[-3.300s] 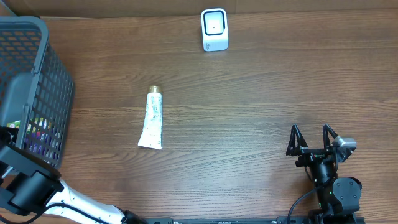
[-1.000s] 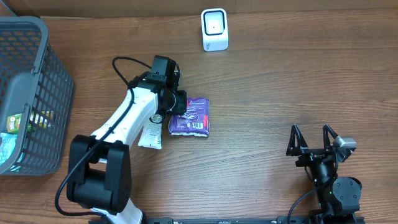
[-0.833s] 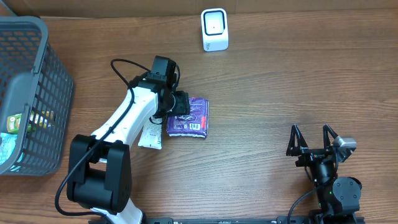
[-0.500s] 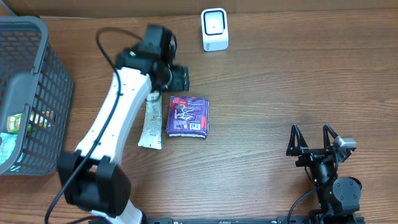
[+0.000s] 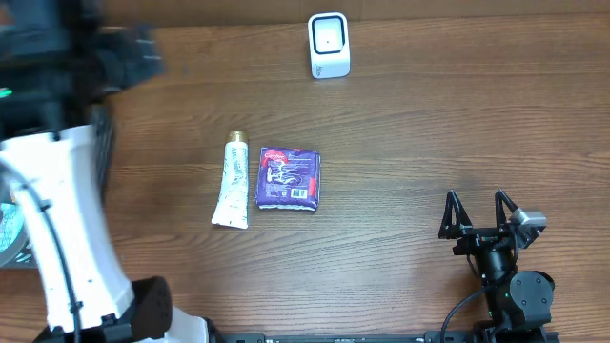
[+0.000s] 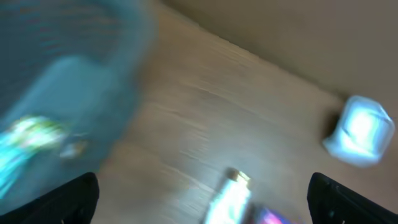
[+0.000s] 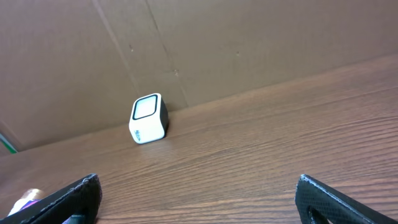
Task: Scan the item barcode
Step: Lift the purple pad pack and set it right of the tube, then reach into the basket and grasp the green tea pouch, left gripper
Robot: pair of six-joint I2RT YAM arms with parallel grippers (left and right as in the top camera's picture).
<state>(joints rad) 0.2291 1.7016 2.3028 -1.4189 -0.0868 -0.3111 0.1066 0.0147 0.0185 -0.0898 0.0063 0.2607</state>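
Observation:
A purple packet (image 5: 289, 178) lies flat on the wooden table, its white barcode label at its near edge. A white tube (image 5: 232, 180) lies just left of it. The white scanner (image 5: 329, 45) stands at the table's far edge. My left gripper (image 5: 133, 52) is a blur high at the far left, away from the packet. In the left wrist view the left gripper (image 6: 202, 205) is open and empty, with the tube (image 6: 230, 196) and scanner (image 6: 360, 130) blurred below. My right gripper (image 5: 481, 214) rests open and empty at the near right; the right wrist view shows the scanner (image 7: 148, 118).
A grey mesh basket (image 6: 62, 81) with several items in it stands at the table's left edge, mostly hidden overhead by my left arm. A cardboard wall runs along the back behind the scanner.
My left gripper has opened and let go of the purple packet next to the tube. It then rose and swung fast to the far left. The right arm has not moved.

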